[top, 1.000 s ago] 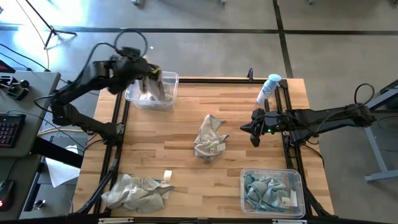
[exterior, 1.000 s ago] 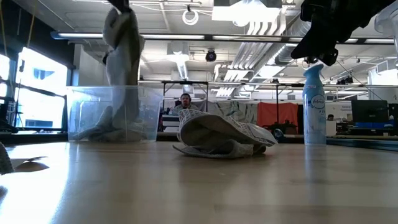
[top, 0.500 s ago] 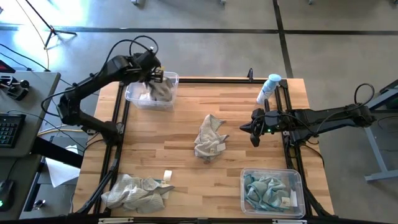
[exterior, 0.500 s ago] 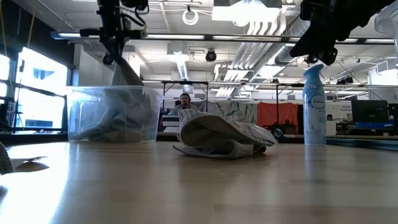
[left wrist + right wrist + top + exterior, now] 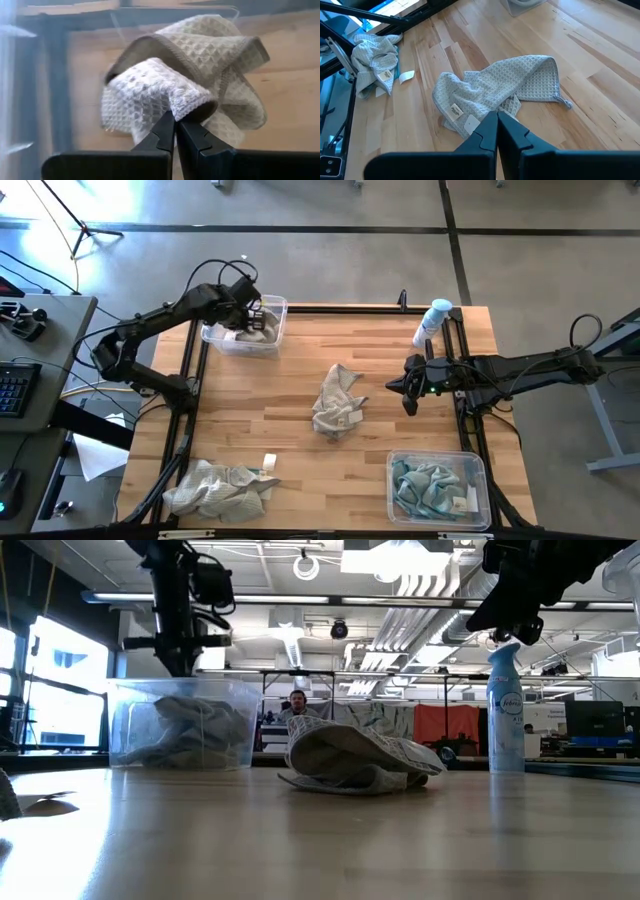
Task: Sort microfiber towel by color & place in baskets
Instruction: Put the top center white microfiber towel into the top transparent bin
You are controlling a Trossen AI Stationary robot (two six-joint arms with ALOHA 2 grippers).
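My left gripper (image 5: 248,316) reaches down into the clear basket (image 5: 216,336) at the table's far left corner, shut on a beige-grey microfiber towel (image 5: 200,65) that lies crumpled on the basket's floor. My right gripper (image 5: 405,392) hovers shut above the table's right side, touching nothing. A second beige-grey towel (image 5: 337,402) lies bunched at mid-table. A pile of towels (image 5: 220,485) rests at the near left corner. The second basket (image 5: 478,465), near right, holds teal-blue towels (image 5: 430,485). My left gripper pinches a raised fold of the beige-grey towel (image 5: 192,102) between its two fingertips, coming from above and pointing down into the basket. The rest of the towel lies slack on the basket's floor (image 5: 195,730).
A white spray bottle with a blue cap (image 5: 432,322) stands at the far right edge, close behind my right arm. A small white tag (image 5: 269,462) lies near the left pile. Bare wood shows between the mid-table towel and both baskets.
My left gripper has gone down into the far left basket, still shut on the towel. The towel hung long below the fingers above the basket a second ago; now it has sunk in and lies crumpled on the floor of the basket.
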